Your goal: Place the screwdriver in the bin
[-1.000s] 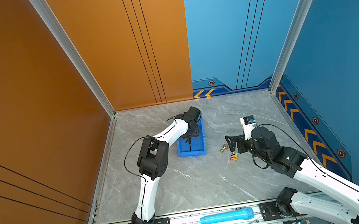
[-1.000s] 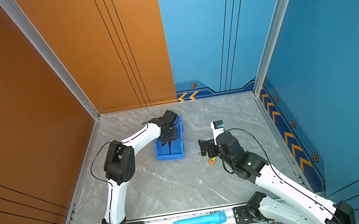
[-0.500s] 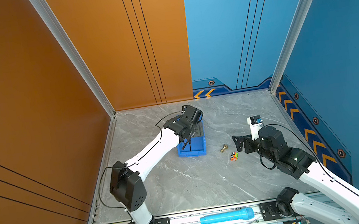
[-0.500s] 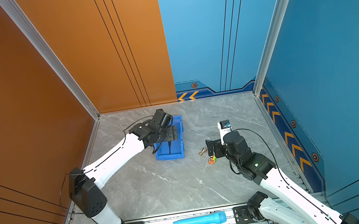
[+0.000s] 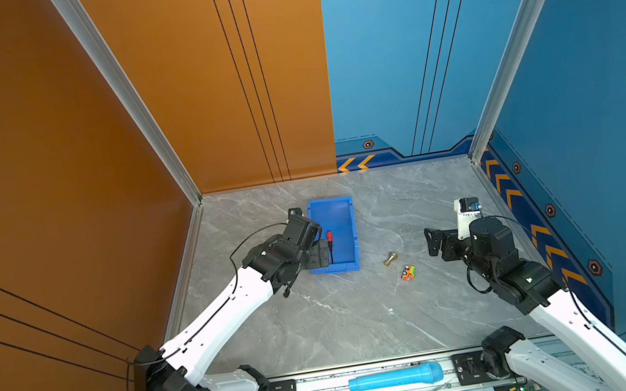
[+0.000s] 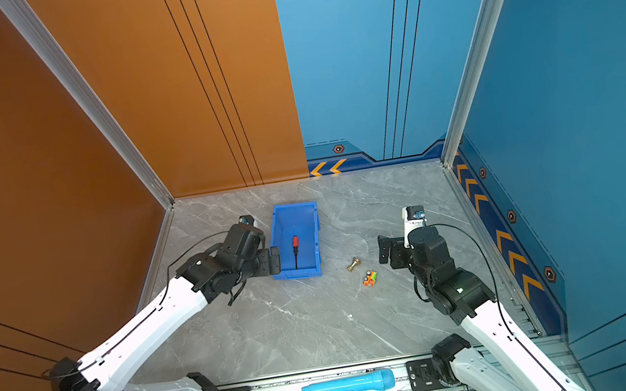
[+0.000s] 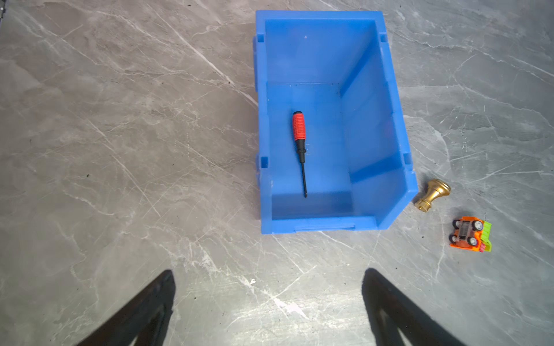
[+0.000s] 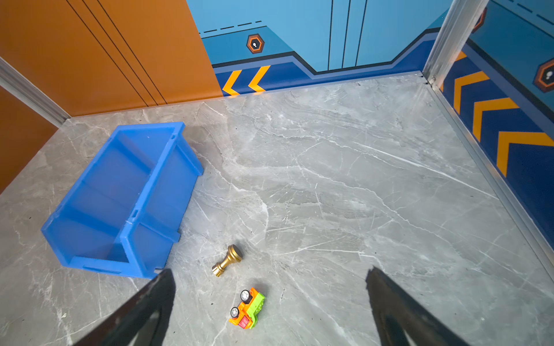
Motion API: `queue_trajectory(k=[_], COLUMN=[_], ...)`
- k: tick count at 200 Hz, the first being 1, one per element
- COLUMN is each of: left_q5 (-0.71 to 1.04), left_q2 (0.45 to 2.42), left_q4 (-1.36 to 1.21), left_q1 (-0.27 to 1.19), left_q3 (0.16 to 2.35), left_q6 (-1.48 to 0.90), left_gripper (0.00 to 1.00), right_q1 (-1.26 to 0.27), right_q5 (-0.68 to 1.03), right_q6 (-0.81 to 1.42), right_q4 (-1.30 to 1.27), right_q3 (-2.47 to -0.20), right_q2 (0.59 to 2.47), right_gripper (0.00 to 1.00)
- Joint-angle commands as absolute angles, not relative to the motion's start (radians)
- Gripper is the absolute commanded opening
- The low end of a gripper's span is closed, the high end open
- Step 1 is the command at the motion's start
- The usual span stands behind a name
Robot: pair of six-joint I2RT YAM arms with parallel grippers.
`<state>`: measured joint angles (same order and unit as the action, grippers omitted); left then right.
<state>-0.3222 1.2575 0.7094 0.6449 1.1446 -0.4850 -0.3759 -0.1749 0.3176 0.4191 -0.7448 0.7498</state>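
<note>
The screwdriver (image 5: 330,244) (image 6: 295,249) (image 7: 299,143), red handle and thin black shaft, lies flat on the floor of the blue bin (image 5: 329,202) (image 6: 294,207) (image 7: 260,119) (image 8: 129,227), its tip toward the bin's lipped front. My left gripper (image 5: 323,254) (image 6: 274,260) (image 7: 268,272) hangs open and empty by the bin's left wall, near the front corner. Over bare floor to the right, my right gripper (image 5: 434,241) (image 6: 385,248) (image 8: 269,271) is open and holds nothing.
A brass knob (image 5: 390,258) (image 6: 354,264) (image 7: 431,194) (image 8: 226,263) and a small orange-green toy truck (image 5: 408,273) (image 6: 370,279) (image 7: 470,235) (image 8: 247,308) lie between the bin and the right gripper. A light-blue tube (image 5: 395,377) (image 6: 348,384) rests on the front rail. Walls enclose three sides.
The left gripper opened above the bin and drew back to its left side, leaving the screwdriver inside. The right arm pulled back to the right, away from the knob and toy.
</note>
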Motion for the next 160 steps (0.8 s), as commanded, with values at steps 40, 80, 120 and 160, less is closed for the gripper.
queue_trajectory(k=[40, 80, 120, 160], left_q5=[-0.270, -0.332, -0.430, -0.440], left_q2=[1.105, 1.065, 1.003, 0.941], left_q4=[0.608, 0.548, 0.471, 0.284], left_q1=[0.521, 0.461, 0.405, 0.316], left_q3=[0.965, 0.847, 0.743, 0.592], left_q6=[-0.378, -0.369, -0.326, -0.254], left_gripper=[0.98, 0.98, 0.98, 0.98], right_q1=[-0.361, -0.359, -0.353, -0.315], right_q5=[-0.248, -0.349, -0.378, -0.357], right_q6=[0.338, 0.340, 0.294, 0.191], right_q4=[0.395, 0.342, 0.200, 0.050], right_q3=[-0.693, -0.628, -0.506, -0.422], right_q2=[0.772, 0.729, 0.676, 0.723], right_gripper=[1.00, 1.00, 1.00, 1.00])
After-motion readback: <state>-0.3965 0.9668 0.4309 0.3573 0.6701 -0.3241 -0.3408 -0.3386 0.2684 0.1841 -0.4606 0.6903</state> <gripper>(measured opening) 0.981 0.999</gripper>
